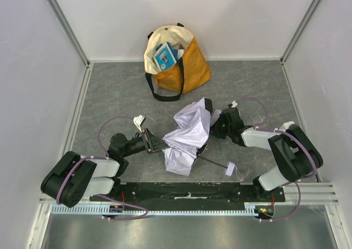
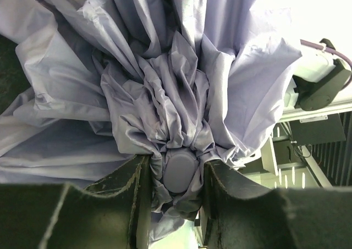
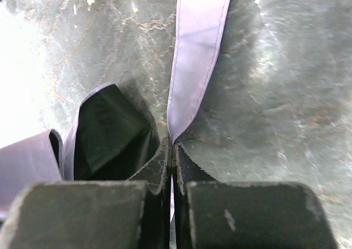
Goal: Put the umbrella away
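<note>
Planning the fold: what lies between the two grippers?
The crumpled umbrella fills the stretch between left gripper and right gripper, per the top view.

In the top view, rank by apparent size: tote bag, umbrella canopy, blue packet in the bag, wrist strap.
1-2. tote bag and umbrella canopy: too alike to rank.
3. blue packet.
4. wrist strap, smallest.

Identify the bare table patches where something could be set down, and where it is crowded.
Bare: the table at its far-left and far-right corners, either side of the tote bag. Crowded: centre, where left hand and right hand grip the umbrella.
</note>
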